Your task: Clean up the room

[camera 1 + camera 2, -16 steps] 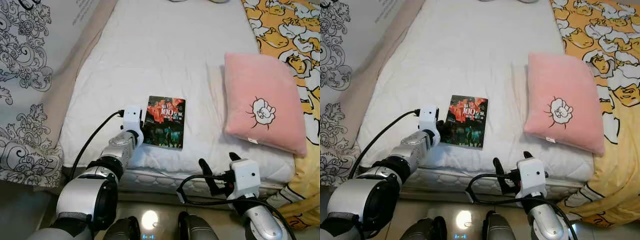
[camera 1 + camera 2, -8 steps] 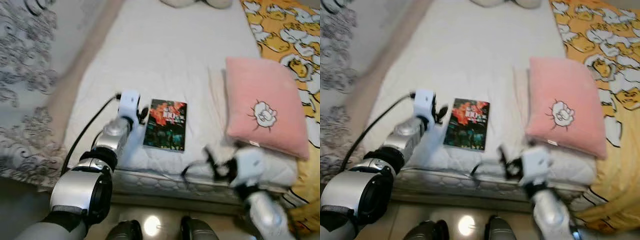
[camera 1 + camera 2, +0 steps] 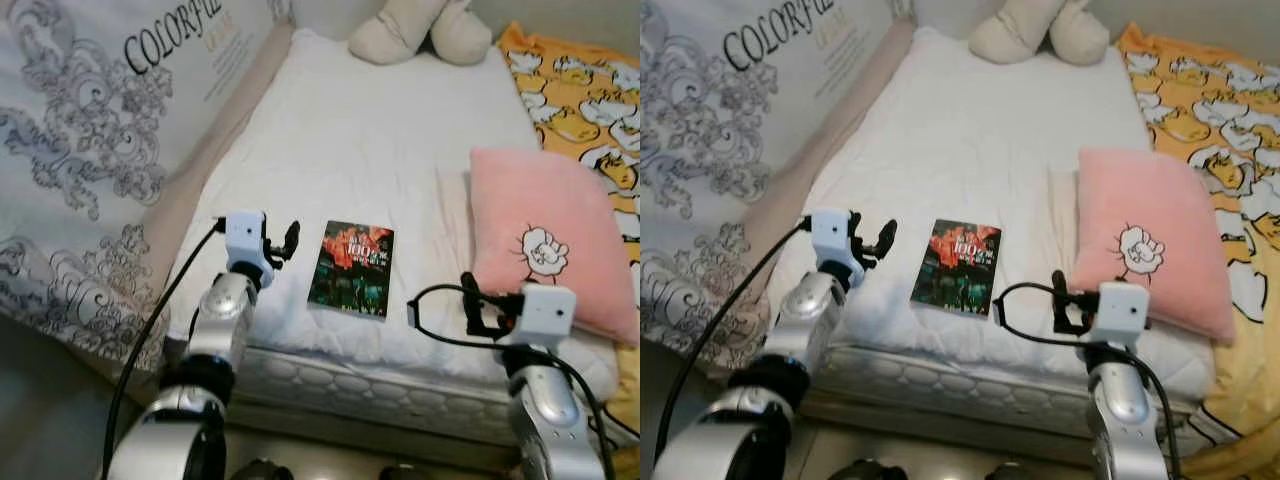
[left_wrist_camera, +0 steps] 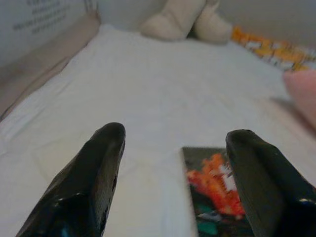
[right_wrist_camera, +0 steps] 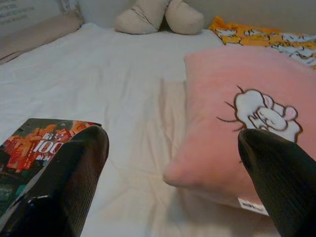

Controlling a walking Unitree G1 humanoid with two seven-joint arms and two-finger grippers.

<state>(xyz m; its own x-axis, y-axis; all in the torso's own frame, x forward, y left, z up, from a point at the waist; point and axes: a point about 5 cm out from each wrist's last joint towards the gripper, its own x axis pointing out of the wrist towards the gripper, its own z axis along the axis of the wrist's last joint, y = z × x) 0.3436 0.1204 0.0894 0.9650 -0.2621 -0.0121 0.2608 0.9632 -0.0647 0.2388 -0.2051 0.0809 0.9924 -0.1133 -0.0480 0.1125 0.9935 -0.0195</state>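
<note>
A dark book (image 3: 351, 269) with a red and green cover lies flat near the front edge of the white mattress (image 3: 380, 140). My left gripper (image 3: 284, 242) hovers just left of the book, open and holding nothing; in the left wrist view the book (image 4: 215, 190) lies by one finger (image 4: 94, 182). A pink pillow (image 3: 545, 240) with a bunny drawing rests to the right of the book. My right gripper (image 3: 474, 306) is open at the pillow's front left corner. In the right wrist view the pillow (image 5: 237, 113) and the book (image 5: 39, 143) lie ahead of the wide-spread fingers.
A beige plush toy (image 3: 420, 30) lies at the far end of the bed. An orange patterned blanket (image 3: 590, 90) covers the right side. A grey ornamented cloth (image 3: 90, 170) printed with letters hangs along the left. The mattress front edge (image 3: 380, 385) drops off below my arms.
The view has shifted and now takes in more of the far end of the bed. My left gripper has drawn left, away from the book's edge. My right gripper has risen from below the mattress edge to the pillow's corner.
</note>
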